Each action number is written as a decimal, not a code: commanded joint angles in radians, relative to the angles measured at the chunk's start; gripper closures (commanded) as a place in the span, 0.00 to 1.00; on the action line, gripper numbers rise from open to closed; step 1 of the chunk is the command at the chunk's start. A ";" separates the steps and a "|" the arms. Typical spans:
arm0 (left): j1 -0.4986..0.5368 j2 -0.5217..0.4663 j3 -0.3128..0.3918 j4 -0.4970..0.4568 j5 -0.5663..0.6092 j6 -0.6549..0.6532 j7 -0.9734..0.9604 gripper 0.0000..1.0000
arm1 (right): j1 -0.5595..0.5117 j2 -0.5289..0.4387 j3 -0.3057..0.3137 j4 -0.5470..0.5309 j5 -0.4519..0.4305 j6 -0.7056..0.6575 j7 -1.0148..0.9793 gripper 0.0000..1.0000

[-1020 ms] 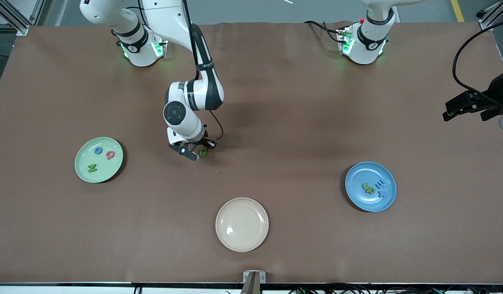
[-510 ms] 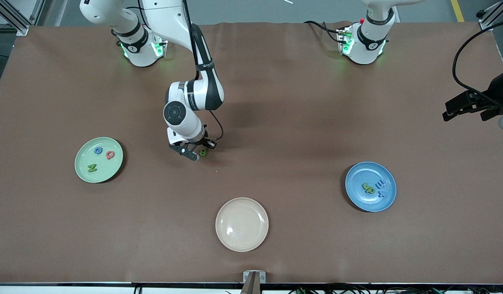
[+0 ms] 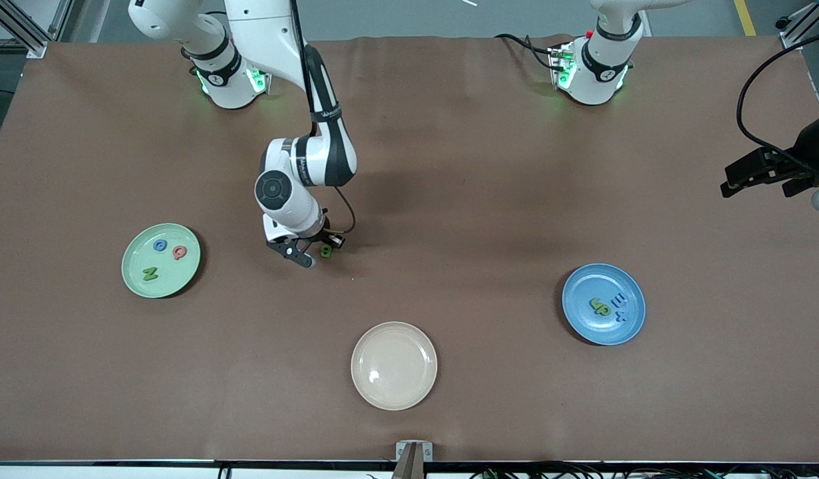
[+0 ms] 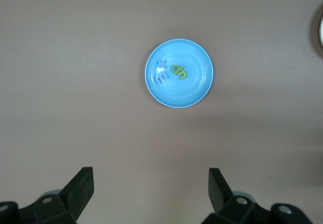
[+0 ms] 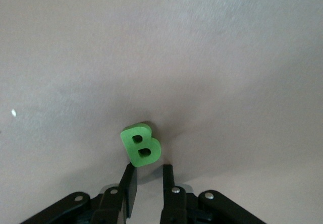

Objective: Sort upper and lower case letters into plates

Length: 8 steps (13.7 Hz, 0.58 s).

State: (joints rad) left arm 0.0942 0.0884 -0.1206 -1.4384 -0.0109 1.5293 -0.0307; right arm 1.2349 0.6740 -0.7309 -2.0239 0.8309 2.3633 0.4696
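Mint green plate holds G, Q, N; blue plate holds u, p, m, x. My left gripper waits, spread wide, above bare table. My right gripper is part open at the green B over bare table between the plates.

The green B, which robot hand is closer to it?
The right. The right gripper is right at the green B, its fingers part open at the letter's edge above the table. The left gripper waits open, high over bare table, at the left arm's end.
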 commanded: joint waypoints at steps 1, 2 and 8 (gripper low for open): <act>-0.002 0.007 0.002 0.015 -0.007 0.003 0.020 0.00 | -0.031 0.019 0.018 0.011 0.005 0.017 -0.031 0.72; -0.002 0.007 0.002 0.015 -0.007 0.003 0.020 0.00 | -0.034 0.021 0.018 0.019 0.005 0.022 -0.031 0.72; -0.002 0.013 0.002 0.015 -0.007 0.005 0.020 0.00 | -0.048 0.038 0.018 0.042 -0.032 0.022 -0.034 0.57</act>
State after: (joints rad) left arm 0.0942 0.0892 -0.1206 -1.4384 -0.0109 1.5314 -0.0307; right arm 1.2158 0.6894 -0.7281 -2.0036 0.8210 2.3756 0.4518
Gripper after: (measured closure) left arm 0.000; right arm 0.581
